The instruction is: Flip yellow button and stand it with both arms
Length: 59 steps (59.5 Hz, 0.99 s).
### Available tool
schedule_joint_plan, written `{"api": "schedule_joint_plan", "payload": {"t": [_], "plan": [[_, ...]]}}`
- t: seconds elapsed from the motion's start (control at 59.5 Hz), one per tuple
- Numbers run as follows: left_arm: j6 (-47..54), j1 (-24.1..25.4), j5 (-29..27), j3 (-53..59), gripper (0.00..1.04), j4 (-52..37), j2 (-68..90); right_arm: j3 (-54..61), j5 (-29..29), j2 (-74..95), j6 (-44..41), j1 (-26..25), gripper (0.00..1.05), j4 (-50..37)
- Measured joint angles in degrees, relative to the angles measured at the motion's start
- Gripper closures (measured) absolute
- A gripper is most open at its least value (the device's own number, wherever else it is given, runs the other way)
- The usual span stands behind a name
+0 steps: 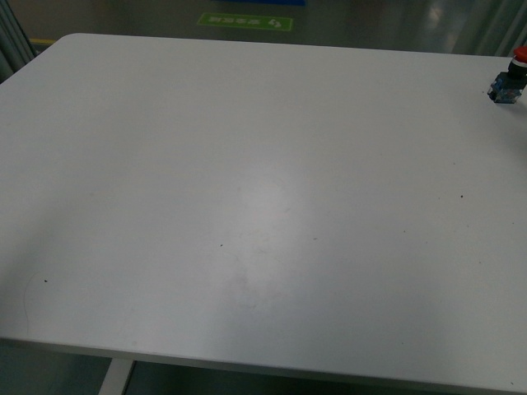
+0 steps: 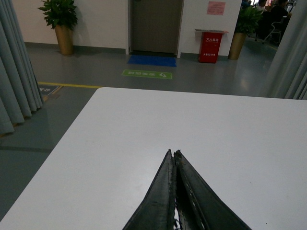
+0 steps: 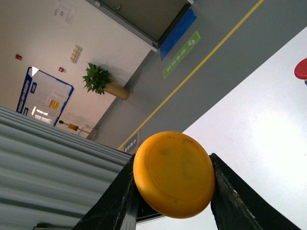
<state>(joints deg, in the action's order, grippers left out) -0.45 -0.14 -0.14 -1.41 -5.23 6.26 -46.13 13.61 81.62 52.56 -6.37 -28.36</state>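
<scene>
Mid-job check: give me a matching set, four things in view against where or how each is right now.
Things:
1. yellow round-capped push button
2. red-capped push-button switch
3. left gripper
4. green floor sign

Places or states:
A. shut, holding nothing, over the white table
B. on the floor beyond the table's far edge
C. clamped in the right gripper
D. on the table at its far right edge

Pairs: 1-C, 2-D, 3-A, 4-B.
</scene>
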Motion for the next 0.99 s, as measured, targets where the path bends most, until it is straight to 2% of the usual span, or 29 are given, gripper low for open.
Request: {"api": "schedule_joint_plan", "payload": {"t": [0.067,0.286,0.488,0.807,0.858,0.992], "plan": [[0.0,0.0,0.1,0.0,1.01,4.6,-4.0,0.2,0.0,0.2,-0.7,-0.2,0.70,0.0],[0.0,0.0,0.1,0.0,1.00,5.2,-6.0,0.4,-1.2,1.1,-3.5,-0.6,0.70,0.0],[0.0,0.0,0.1,0.0,0.65,5.2,-6.1,0.4,-7.6,4.1,-13.0,-0.2,0.70,-1.1],[0.0,0.0,0.1,0.0,0.10,5.2,-6.1,0.1,-18.7,12.0,-40.7,-0.1,0.70,-8.9],[0.1,0.0,0.1,0.0,0.05,5.2,-6.1,-0.3,-19.4,13.5,-44.4,-0.1,0.70,-9.3],[0.1,0.0,0.1,0.0,0.07,5.2,-6.0,-2.1,-20.9,17.4,-51.6,-0.3,0.70,-9.8]]}}
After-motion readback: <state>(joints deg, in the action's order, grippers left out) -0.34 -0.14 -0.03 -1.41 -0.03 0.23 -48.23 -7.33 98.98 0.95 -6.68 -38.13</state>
